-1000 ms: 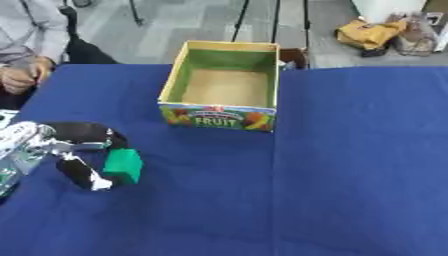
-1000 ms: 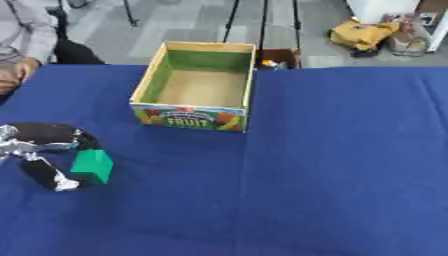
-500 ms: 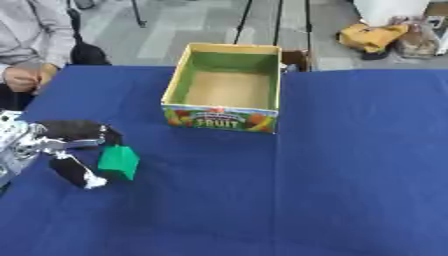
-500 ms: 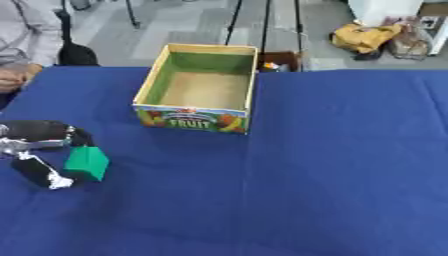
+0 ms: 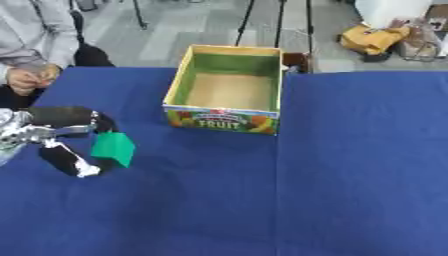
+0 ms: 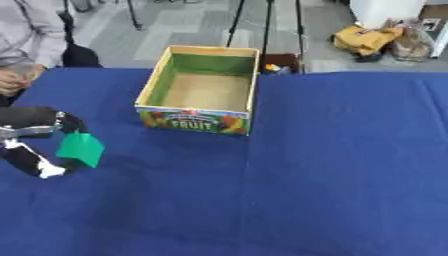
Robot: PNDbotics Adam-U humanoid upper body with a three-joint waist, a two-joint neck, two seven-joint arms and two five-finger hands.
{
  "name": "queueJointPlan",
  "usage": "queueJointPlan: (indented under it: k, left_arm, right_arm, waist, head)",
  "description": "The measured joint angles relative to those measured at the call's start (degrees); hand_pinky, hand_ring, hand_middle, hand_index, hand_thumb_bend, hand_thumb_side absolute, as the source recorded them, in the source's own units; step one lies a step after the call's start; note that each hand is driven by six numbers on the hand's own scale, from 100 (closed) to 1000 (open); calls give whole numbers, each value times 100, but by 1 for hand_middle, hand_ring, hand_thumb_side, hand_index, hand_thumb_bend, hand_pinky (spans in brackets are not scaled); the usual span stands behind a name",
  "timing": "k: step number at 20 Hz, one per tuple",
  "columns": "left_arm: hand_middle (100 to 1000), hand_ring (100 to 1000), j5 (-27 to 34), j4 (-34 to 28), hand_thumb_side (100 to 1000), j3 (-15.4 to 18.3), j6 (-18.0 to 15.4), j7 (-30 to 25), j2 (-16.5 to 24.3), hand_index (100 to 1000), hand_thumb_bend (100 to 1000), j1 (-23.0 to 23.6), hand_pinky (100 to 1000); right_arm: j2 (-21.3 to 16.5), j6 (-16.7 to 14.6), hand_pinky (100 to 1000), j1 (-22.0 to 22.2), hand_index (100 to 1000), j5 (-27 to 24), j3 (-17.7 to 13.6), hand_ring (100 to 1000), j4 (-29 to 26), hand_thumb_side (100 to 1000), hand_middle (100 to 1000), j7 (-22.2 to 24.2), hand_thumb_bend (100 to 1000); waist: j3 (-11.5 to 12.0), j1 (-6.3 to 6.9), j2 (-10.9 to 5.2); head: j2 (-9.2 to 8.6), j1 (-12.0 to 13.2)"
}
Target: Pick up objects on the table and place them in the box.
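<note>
Left hand: black fingers, silver joints, white tip.

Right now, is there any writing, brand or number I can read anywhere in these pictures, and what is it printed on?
"FRUIT": white capitals on the front wall of the open cardboard box, among printed fruit pictures.
A small red mark above that word: too blurred to read.
The green block held in the robot's left hand: no writing visible.
The blue table cover: no writing.

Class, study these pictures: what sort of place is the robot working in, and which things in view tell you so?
Probably a lab or test room, not a home: a table under a blue cloth, stand legs on a bare grey floor behind it, and a robot left hand holding a green block near a fruit box.
</note>
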Motion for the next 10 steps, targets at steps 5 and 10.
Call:
queueJointPlan:
  k: [5,10]
  left_arm:
    - [681,769,277,-136,414,64,34,24,136,551,100,-112,712]
    - [669,763,571,-213,411,137,77,22,225,543,100,-350,709]
  right_arm:
    - [0,-2,817,-3,805,0,8,882,0,819,499,-2,100]
    - [-6,-5,817,-18,803,0,36,883,0,809,500,-1,100]
  waist:
    - [-41,40,0]
    - [-117,101,6]
  head:
    - [-73,32]
    - [-148,104]
